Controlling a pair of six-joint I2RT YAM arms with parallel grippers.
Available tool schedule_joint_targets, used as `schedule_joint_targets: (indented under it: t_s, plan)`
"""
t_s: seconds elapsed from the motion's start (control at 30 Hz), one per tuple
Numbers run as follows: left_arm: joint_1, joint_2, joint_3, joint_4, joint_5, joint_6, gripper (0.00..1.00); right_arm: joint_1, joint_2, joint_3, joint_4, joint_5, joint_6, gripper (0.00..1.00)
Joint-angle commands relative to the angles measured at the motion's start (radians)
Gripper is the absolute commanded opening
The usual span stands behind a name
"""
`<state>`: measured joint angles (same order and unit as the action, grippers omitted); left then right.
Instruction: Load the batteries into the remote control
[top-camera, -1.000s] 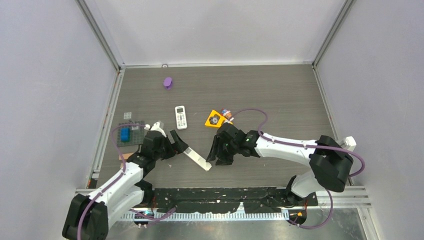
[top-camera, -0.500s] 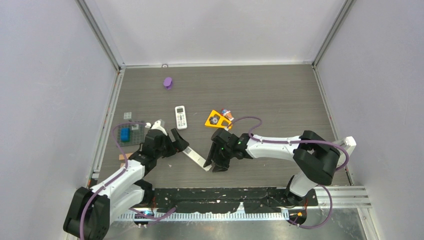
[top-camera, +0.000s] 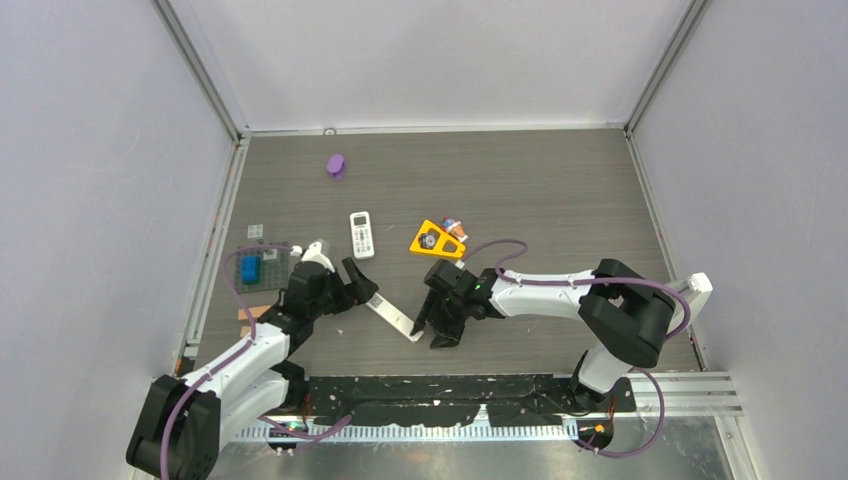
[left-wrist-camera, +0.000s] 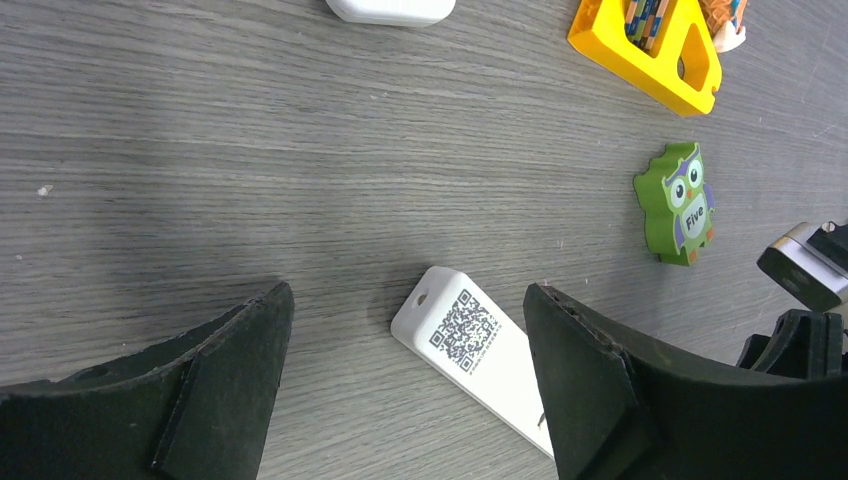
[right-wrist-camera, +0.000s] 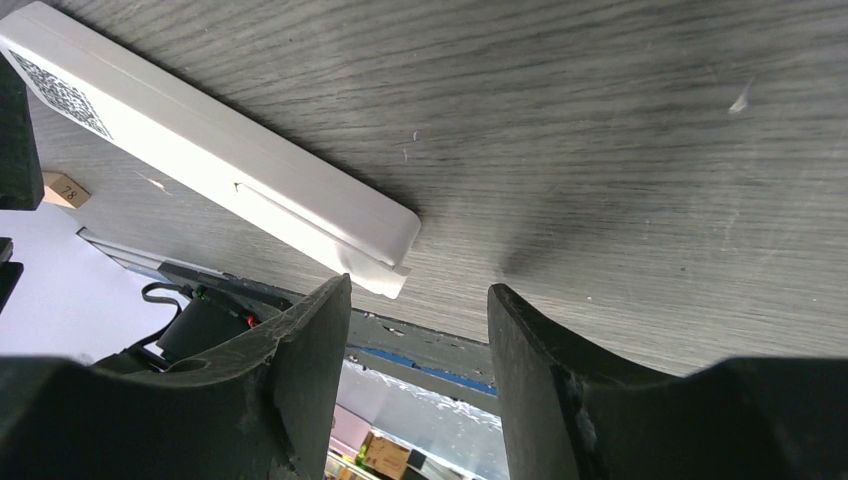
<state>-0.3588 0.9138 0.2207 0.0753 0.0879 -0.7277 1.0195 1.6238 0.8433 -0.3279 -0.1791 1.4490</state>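
Note:
The remote control (top-camera: 395, 317) is a long white bar lying back up, with a QR code near its far end (left-wrist-camera: 462, 332). My left gripper (left-wrist-camera: 408, 300) is open, one finger on each side of that far end, touching nothing. My right gripper (right-wrist-camera: 418, 300) is open and empty at the remote's near end (right-wrist-camera: 385, 270), where a cover edge juts out slightly. In the top view the right gripper (top-camera: 437, 325) sits just right of the remote. The small orange and purple piece (top-camera: 453, 227) beside the yellow block is a toy figure.
A yellow triangular block (top-camera: 435, 241) and a second, smaller white remote (top-camera: 361, 234) lie behind the arms. A green owl block (left-wrist-camera: 680, 203) stands near the right arm. A grey plate with a blue brick (top-camera: 262, 268) is at the left, a purple piece (top-camera: 336, 165) far back.
My right gripper has turned and come slightly nearer, down to the remote's near end, and its jaws have widened a little. The left arm and the remote have stayed put.

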Motion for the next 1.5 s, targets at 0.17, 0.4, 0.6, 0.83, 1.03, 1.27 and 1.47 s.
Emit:
schedule_joint_targets:
  t_s: [0.17, 0.4, 0.6, 0.83, 1.03, 1.27, 1.47]
  plan:
    - [0.004, -0.036, -0.023, 0.098, -0.009, 0.031, 0.86, -0.012, 0.024, -0.012, 0.015, 0.036, 0.042, 0.57]
    - [0.004, -0.023, -0.03, 0.145, 0.031, 0.038, 0.85, -0.019, 0.027, -0.009, 0.013, 0.046, 0.038, 0.55]
    - [0.004, -0.003, -0.041, 0.188, 0.053, 0.048, 0.81, -0.021, 0.039, 0.013, 0.0, 0.055, 0.027, 0.5]
    - [0.004, 0.048, -0.05, 0.248, 0.081, 0.045, 0.79, -0.022, 0.035, 0.017, -0.006, 0.062, 0.026, 0.38]
    - [0.004, 0.081, -0.06, 0.29, 0.112, 0.045, 0.76, -0.024, 0.042, 0.023, 0.001, 0.061, 0.025, 0.33]
    - [0.004, 0.088, -0.068, 0.316, 0.118, 0.043, 0.75, -0.025, 0.05, 0.037, 0.006, 0.062, 0.025, 0.29]
    - [0.003, 0.086, -0.087, 0.379, 0.124, 0.027, 0.64, -0.027, 0.055, 0.05, -0.001, 0.065, 0.02, 0.28]
